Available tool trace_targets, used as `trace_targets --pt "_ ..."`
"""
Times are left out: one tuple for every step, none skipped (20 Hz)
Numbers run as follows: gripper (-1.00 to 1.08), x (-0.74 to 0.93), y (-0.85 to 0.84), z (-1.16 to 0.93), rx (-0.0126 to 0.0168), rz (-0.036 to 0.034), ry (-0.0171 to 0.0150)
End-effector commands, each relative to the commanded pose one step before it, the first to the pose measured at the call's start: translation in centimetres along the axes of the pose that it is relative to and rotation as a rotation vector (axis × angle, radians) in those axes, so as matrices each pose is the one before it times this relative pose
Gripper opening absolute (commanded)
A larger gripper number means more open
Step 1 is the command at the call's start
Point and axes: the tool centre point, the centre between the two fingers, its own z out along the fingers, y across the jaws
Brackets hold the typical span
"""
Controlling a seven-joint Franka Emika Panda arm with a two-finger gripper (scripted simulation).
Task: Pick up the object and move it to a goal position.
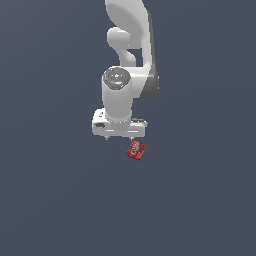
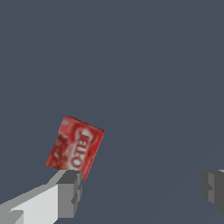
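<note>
End effector [image 2: 142,190] spread wide, holding nothing; red box [image 2: 75,146] sits just beside one finger [image 2: 69,192]

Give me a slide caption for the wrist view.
Open pincer above the grey floor, the red box beside one fingertip, not between the two.

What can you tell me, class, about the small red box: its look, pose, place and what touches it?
The red box is small, flat and rectangular, with white lettering on its face, and looks like printed card. It lies tilted on the grey surface, just past the open claw toward the exterior view's right. In the wrist view it sits beside one fingertip, not between the two; contact cannot be told.
</note>
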Motion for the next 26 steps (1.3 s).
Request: trace_targets --pt "1.0 -0.035 -0.551 0.518 0.00247 0.02247 0.00191" --pt "1.0 -0.023 -0.257 0.252 0.0012 0.01164 0.00113" --pt "1.0 -0.031 -0.278 0.273 0.0013 0.01265 0.0012" --pt "1.0 -0.041 -0.301 0.296 0.00141 0.01371 0.00127" --pt "1.0 -0.053 -0.32 0.318 0.00152 0.01482 0.00134" --pt "1.0 -0.066 -0.341 0.34 0.00162 0.0159 0.0014" --pt "1.0 -0.082 -0.358 0.363 0.00172 0.01705 0.00146" --pt "1.0 -0.099 -0.376 0.386 0.00181 0.01817 0.00151" --pt "1.0 -0.119 -0.393 0.408 0.0019 0.01931 0.00156" --pt "1.0 -0.14 -0.407 0.43 0.00199 0.02046 0.00161" --pt "1.0 -0.162 -0.415 0.446 0.00205 0.02136 0.00162" --pt "1.0 -0.171 -0.389 0.428 0.00194 0.02063 0.00152" --pt "1.0 -0.175 -0.36 0.404 0.00181 0.01953 0.0014" --pt "1.0 -0.177 -0.331 0.379 0.00168 0.01846 0.00129" --pt "1.0 -0.176 -0.303 0.355 0.00156 0.01737 0.00119" --pt "1.0 -0.173 -0.276 0.331 0.00144 0.01628 0.0011" --pt "1.0 -0.169 -0.251 0.307 0.00132 0.01518 0.001" --pt "1.0 -0.163 -0.227 0.284 0.00121 0.01406 0.00092" --pt "1.0 -0.154 -0.203 0.26 0.0011 0.01297 0.00084" --pt "1.0 -0.145 -0.182 0.237 0.00099 0.01184 0.00076" --pt "1.0 -0.134 -0.16 0.214 0.00089 0.01075 0.00068" --pt "1.0 -0.123 -0.142 0.191 0.00078 0.00959 0.0006" --pt "1.0 -0.11 -0.121 0.168 0.00069 0.0085 0.00053" --pt "1.0 -0.097 -0.103 0.145 0.00059 0.00737 0.00046" --pt "1.0 -0.084 -0.087 0.123 0.0005 0.00622 0.00039" --pt "1.0 -0.069 -0.07 0.1 0.0004 0.0051 0.00031"
